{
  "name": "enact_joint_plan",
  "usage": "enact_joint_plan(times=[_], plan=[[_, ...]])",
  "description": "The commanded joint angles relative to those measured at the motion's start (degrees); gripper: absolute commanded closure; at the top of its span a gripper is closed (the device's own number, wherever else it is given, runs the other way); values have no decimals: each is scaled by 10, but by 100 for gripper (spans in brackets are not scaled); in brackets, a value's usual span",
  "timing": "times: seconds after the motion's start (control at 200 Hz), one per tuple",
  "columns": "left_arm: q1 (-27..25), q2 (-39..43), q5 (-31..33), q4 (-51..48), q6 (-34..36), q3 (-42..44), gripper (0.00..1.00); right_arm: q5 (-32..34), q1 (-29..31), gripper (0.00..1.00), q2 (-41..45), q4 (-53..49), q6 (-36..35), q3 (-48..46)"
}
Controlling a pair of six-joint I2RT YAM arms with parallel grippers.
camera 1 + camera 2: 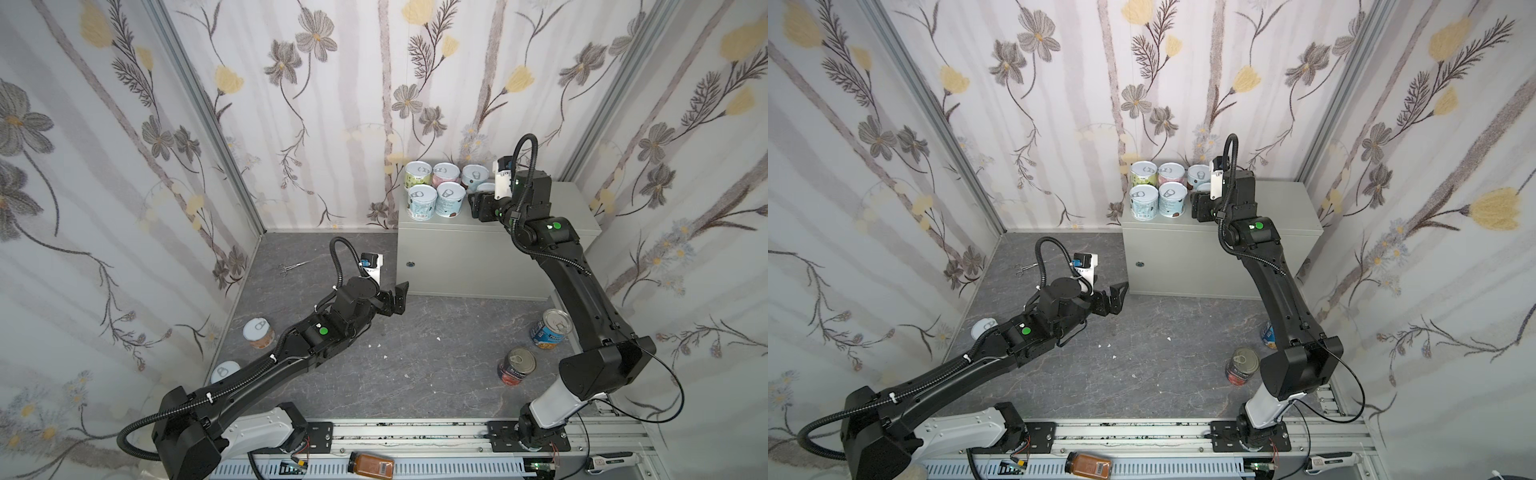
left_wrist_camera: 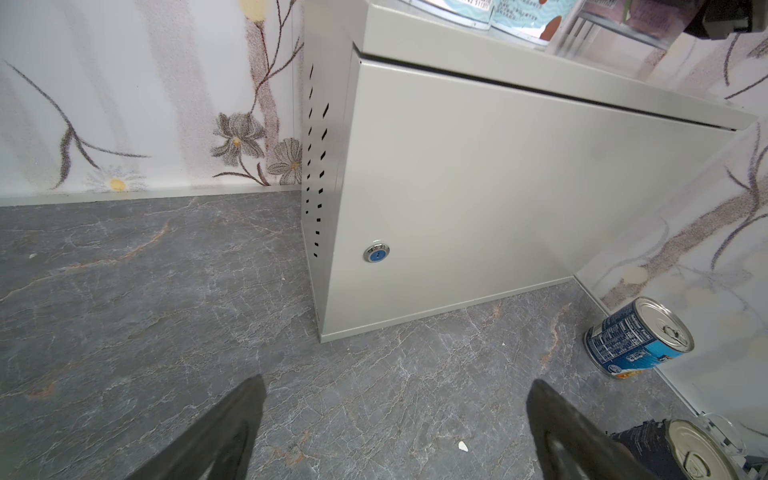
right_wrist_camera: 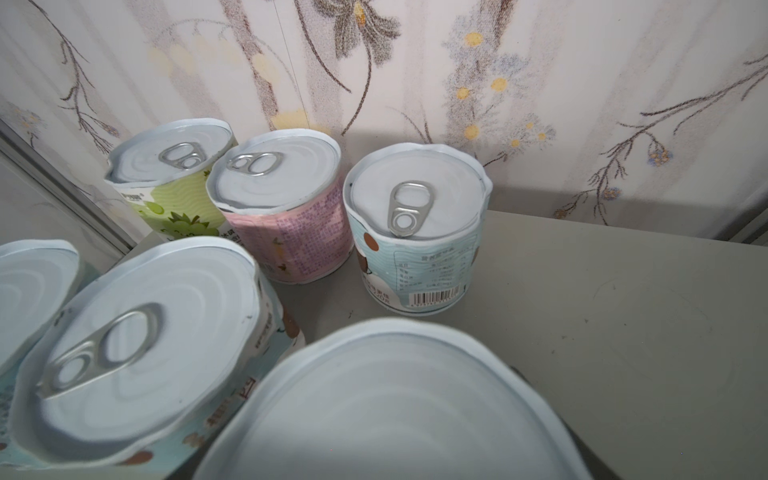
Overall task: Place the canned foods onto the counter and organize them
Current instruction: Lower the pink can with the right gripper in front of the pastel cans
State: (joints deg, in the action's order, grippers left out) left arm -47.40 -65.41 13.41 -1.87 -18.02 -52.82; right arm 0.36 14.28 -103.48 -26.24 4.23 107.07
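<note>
The left arm stretches from the lower left of the frame, low over the floor. Its left pincer (image 1: 398, 297) is spread wide and holds nothing, and it points at the front of the counter (image 1: 573, 208) near the round lock (image 1: 410, 264). The right arm rises from the lower right, bends at the elbow and reaches over the counter top. There the right pincer (image 1: 477, 206) looks closed around a short can (image 3: 395, 407). In the right wrist view that can's lid fills the lower foreground and hides the fingers.

The counter is a light-grey metal box in the upper right corner of a booth with flowered wallpaper (image 1: 332, 104). The floor (image 1: 415, 353) is dark grey and marbled.

Ten cans are in view. Six short ones are on the counter's left end:
- the held one
- a back row of a green can (image 1: 418, 174), a pink can (image 1: 445, 174) and a pale blue can (image 1: 474, 178)
- two front cans (image 1: 422, 201) (image 1: 451, 199)

Four are on the floor:
- two short ones at the left, an orange-labelled can (image 1: 258, 332) and a half-hidden can (image 1: 224, 371) beside the left arm
- two taller ones at the right, a blue tall can (image 1: 550, 328) and a dark red tall can (image 1: 517, 365)

One pair of scissors (image 1: 293, 267) lies on the floor near the back wall. One amber jar (image 1: 371, 463) lies on the rail at the bottom edge.
</note>
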Motion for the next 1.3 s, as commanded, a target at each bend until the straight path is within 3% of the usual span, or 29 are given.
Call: enact_joint_plan(times=[0.0,0.335,0.859,1.124,1.294], plan=[[4,-2,0,19,-2,2,0,0,-2,43,-10,30,-10,10],[12,-12,-3,20,-1,1,0,-12,-10,41,-39,37,-15,25],[13,6,-5,19,-1,1,0,-27,-14,6,-42,34,-23,31],[13,19,-7,18,-8,11,0,-19,-14,5,-11,17,-28,26],[13,30,-1,18,-15,28,0,-15,-14,5,32,33,-30,-25]])
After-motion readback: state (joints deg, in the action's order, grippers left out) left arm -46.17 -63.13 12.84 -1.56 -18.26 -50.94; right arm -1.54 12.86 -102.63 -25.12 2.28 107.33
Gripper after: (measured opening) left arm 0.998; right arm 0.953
